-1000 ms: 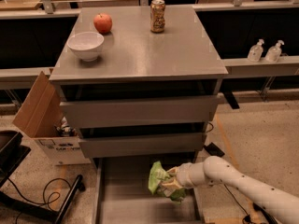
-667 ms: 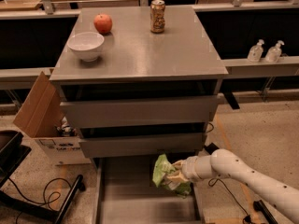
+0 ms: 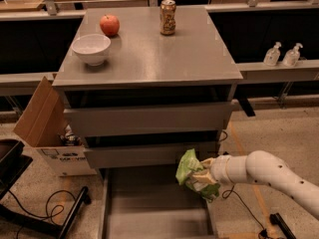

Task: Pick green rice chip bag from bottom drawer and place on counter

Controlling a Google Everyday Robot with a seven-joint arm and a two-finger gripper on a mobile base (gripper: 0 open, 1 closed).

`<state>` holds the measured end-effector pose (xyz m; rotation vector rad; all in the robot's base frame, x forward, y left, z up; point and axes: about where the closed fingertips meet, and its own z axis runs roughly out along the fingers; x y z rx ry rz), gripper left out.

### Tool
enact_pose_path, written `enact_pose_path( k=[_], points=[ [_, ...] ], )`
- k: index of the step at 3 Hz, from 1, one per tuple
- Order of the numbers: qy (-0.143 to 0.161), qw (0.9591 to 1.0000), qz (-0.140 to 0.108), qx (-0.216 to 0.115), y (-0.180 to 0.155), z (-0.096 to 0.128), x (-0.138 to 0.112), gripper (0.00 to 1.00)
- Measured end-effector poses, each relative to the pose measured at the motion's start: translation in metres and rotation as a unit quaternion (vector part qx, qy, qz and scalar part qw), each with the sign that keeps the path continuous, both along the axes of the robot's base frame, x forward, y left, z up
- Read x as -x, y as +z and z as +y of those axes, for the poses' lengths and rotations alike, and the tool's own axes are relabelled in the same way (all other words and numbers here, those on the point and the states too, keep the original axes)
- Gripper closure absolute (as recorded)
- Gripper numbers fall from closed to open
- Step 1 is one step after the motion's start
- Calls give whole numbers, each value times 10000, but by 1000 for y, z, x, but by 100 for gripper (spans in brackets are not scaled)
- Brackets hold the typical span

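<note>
The green rice chip bag, crumpled light green with white patches, is held in my gripper at the end of the white arm coming from the lower right. It hangs above the right side of the open bottom drawer, a long shallow grey tray pulled out toward the camera, in front of the drawer front above it. The counter, a broad flat grey metal top, is well above the bag.
On the counter stand a white bowl, a red apple and a can. A cardboard box sits left of the cabinet, with cables and a black stand on the floor. Two pump bottles stand on a ledge at right.
My gripper has lifted the bag upward and slightly right, from low in the drawer to just above its right edge.
</note>
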<state>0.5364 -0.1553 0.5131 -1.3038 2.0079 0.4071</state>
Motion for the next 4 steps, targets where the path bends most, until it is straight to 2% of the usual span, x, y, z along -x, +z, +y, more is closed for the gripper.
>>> enact_pose_path(
  k=[1, 2, 3, 4],
  points=[
    [0, 10000, -1, -2, 0, 0, 0, 100],
    [0, 10000, -51, -85, 24, -2, 0, 100],
    [-119, 9995, -166, -231, 81, -5, 11, 100],
    [-402, 9977, -510, -174, 175, -15, 14, 100]
  ],
)
